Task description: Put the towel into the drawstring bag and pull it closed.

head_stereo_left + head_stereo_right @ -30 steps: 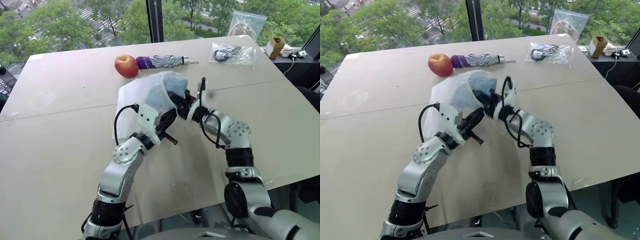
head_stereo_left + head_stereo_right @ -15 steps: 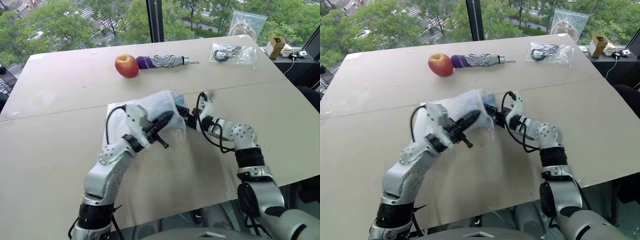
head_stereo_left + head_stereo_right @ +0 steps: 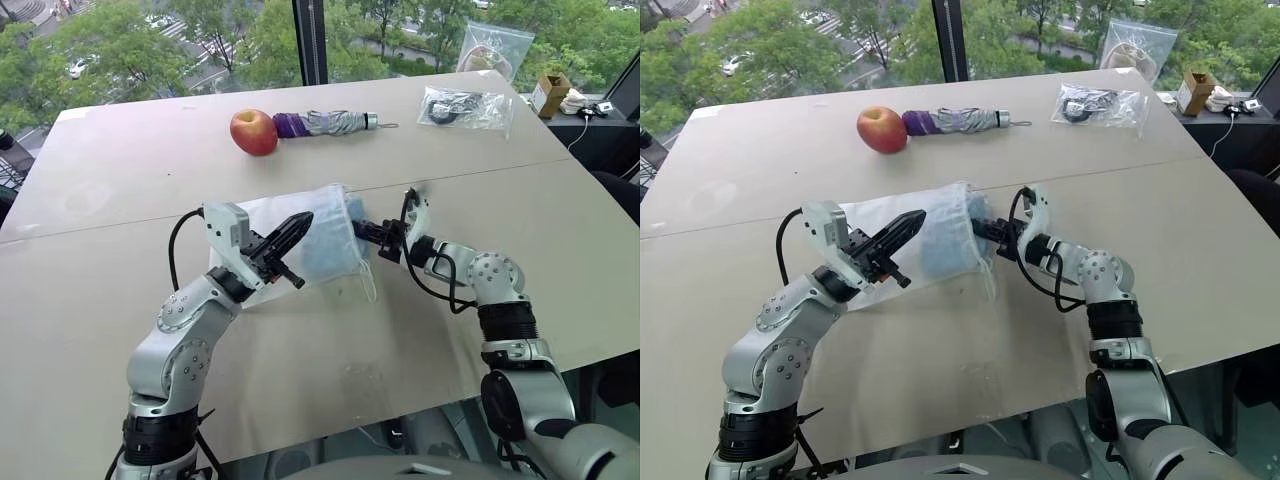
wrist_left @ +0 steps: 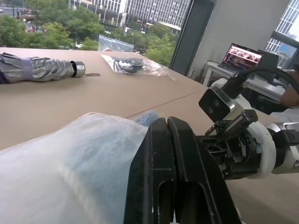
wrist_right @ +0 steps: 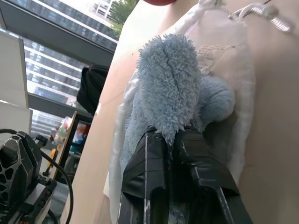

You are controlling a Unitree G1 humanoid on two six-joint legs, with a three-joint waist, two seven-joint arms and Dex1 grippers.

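Broad tan table [image 3: 120, 300] by the window. Mid-table, white drawstring bag [image 3: 255, 215] with light-blue towel [image 3: 325, 240] inside, lying on its side. Left gripper [image 3: 290, 232] shut and empty above the bag; right gripper [image 3: 372, 236] pinched on the towel's edge at the mouth.

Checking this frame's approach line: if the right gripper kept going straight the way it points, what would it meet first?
The right gripper is shut at the drawstring bag's mouth, apparently pinching the towel; going on, it would push deeper into towel and bag.

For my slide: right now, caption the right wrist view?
Right gripper pinching the towel at the drawstring bag mouth.
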